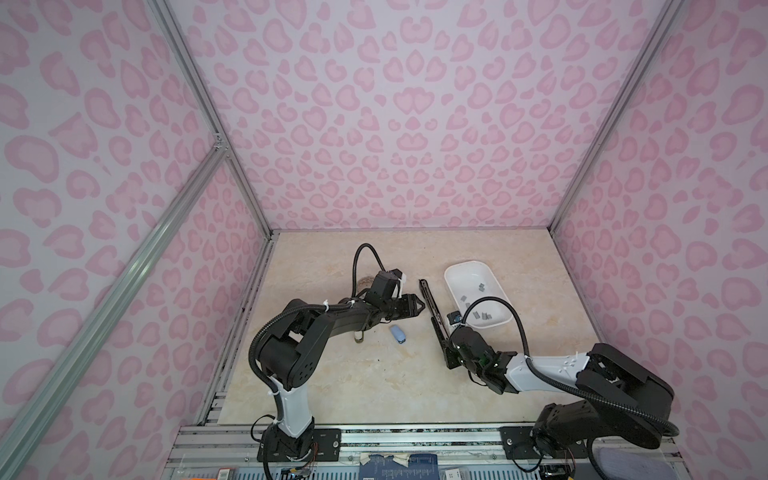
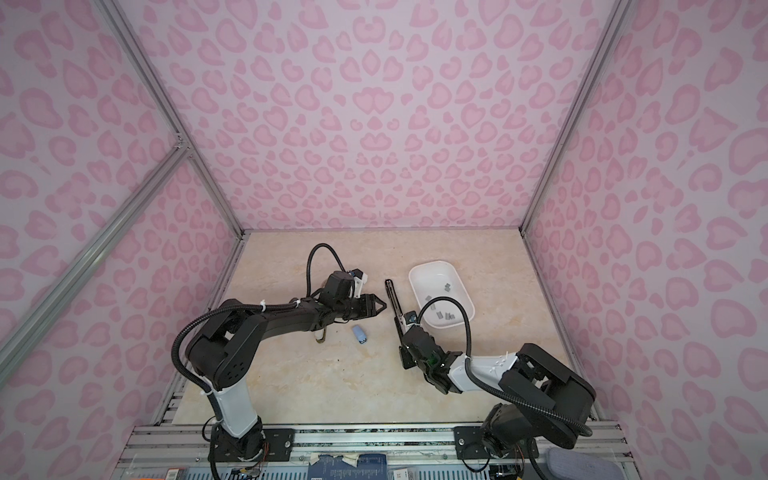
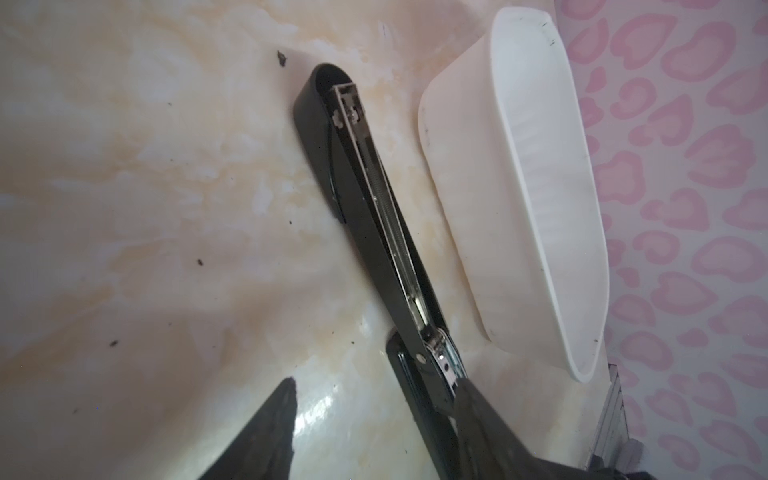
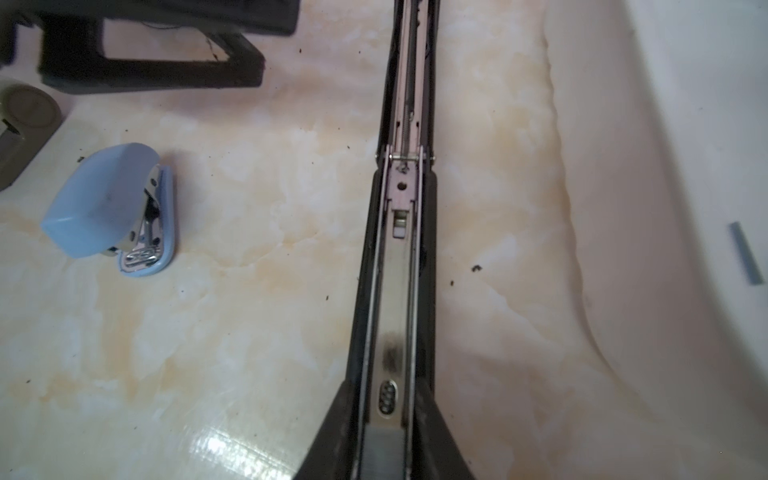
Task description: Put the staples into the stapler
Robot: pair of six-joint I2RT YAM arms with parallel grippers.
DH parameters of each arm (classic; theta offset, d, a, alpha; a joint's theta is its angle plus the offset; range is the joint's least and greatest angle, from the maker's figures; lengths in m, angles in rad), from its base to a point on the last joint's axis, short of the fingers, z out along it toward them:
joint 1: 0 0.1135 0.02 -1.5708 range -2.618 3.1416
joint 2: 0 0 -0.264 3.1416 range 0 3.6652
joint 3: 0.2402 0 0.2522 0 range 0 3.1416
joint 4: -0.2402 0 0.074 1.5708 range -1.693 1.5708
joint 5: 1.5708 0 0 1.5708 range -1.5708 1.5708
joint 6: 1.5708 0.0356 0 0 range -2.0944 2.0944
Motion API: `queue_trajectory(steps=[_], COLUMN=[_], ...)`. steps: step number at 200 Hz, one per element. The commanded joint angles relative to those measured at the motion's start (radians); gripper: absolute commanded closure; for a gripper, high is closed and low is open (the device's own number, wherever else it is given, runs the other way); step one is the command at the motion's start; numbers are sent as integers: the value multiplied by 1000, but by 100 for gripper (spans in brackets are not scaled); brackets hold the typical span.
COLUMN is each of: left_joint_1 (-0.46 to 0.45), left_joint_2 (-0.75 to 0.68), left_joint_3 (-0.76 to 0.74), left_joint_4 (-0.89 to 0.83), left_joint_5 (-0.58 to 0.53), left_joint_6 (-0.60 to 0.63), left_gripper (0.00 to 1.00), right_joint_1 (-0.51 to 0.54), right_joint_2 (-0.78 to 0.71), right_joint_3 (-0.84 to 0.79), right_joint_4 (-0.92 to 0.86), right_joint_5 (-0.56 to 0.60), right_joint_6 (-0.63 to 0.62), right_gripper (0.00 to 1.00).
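Staples point(image 1: 482, 314) lie in the white tray point(image 1: 457, 268); we see a strip in the opened black stapler point(image 1: 429, 294) beside it | right gripper point(image 4: 388, 401) clamped on the stapler's near end | left gripper point(image 1: 419, 306) spread, empty | our worry: an end-only hold lets the stapler swivel; thin strips may slip.
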Motion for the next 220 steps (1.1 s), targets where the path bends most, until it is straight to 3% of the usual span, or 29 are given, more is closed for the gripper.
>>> queue_trajectory(steps=[1,68,112,176,220], left_joint_1=[0,3,79,95,48], left_joint_2=[68,254,279,133,49], left_joint_3=[63,198,248,227,157], left_joint_4=[-6,6,16,74,143], left_joint_5=[44,79,88,107,107], left_joint_6=[-22,-63,-43,75,143], left_gripper=[38,40,40,43,47], right_joint_1=[0,9,39,73,88], right_joint_2=[4,7,26,63,83], right_joint_3=[2,-15,-12,-9,-27], right_joint_4=[51,130,123,150,210], right_joint_5=[-39,-99,-71,-32,-24], right_joint_6=[18,52,46,22,-8], right_gripper=[79,85,90,89,87])
